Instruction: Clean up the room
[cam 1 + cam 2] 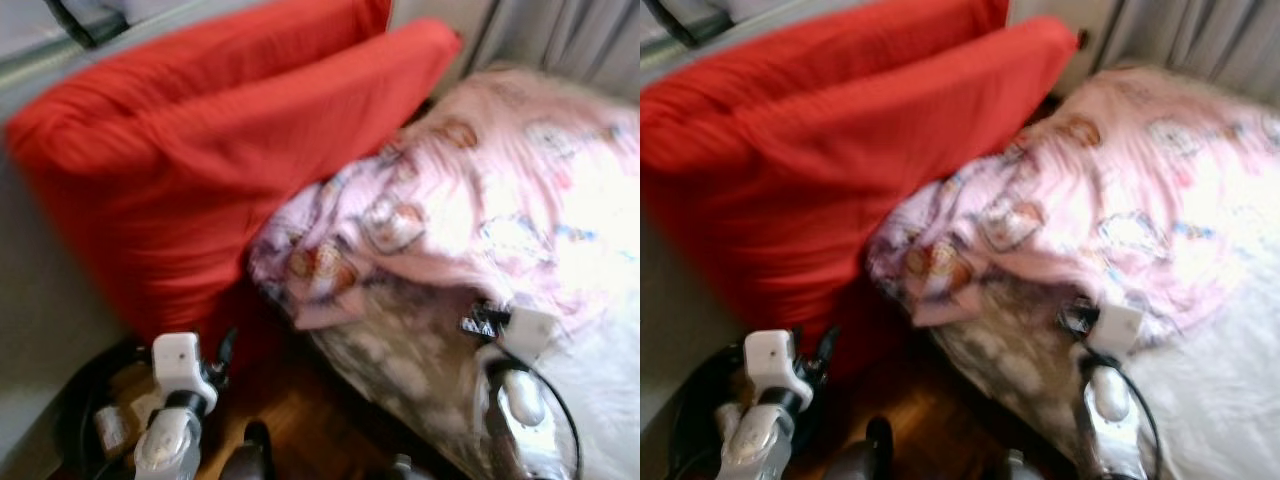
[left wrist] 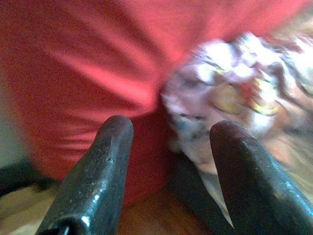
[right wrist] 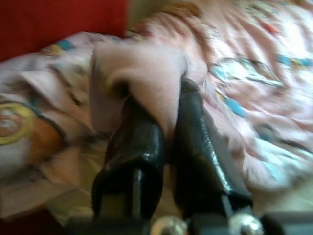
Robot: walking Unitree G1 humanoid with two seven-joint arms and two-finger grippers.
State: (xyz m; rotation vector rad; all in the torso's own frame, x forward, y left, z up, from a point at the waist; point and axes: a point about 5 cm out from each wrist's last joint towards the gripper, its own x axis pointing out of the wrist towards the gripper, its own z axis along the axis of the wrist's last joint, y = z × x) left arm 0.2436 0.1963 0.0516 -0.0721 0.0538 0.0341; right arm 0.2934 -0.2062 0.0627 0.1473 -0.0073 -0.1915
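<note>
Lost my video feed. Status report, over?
Right end effector shut on pink blanket fold. Left end effector open, facing red cushion. Views blurred.

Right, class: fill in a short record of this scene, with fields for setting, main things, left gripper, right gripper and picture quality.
setting: bedside, wooden floor
main things: red cushion leaning beside a pink patterned blanket on the bed
left gripper: open, holding nothing, pointed at the spot where cushion and blanket meet
right gripper: shut on a fold of the blanket
picture quality: blurred
</note>
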